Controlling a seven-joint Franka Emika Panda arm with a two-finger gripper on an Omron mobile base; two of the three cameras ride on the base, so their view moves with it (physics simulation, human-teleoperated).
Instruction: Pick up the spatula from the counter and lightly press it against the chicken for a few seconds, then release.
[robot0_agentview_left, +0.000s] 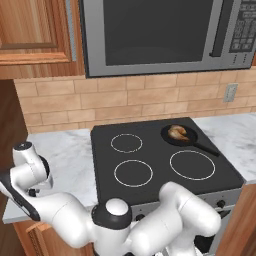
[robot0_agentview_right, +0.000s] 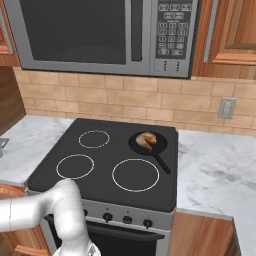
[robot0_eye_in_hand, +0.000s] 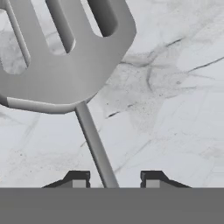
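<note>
Grey steel spatula (robot0_eye_in_hand: 61, 78) lies flat on the marble counter (robot0_eye_in_hand: 170, 109) right under my hand. Its slotted head points away from me and its thin handle runs back between my fingertips. My gripper (robot0_eye_in_hand: 114, 179) straddles that handle with the jaws apart. A strip of marble shows on each side of the handle, so I read no grip yet.

In the left base view my arm (robot0_agentview_left: 55, 210) reaches down to the counter left of the stove (robot0_agentview_left: 150, 165). The chicken (robot0_agentview_left: 177, 132) sits in a small black pan (robot0_agentview_right: 159, 148) on the back right burner, well apart from where I am working.

I judge the task barely begun. The approach looks done and the handle is lined up between my fingers. Left to do:
- close on the handle
- lift the spatula
- carry it across the stove
- press its head lightly on the chicken for a few seconds
- let go
</note>
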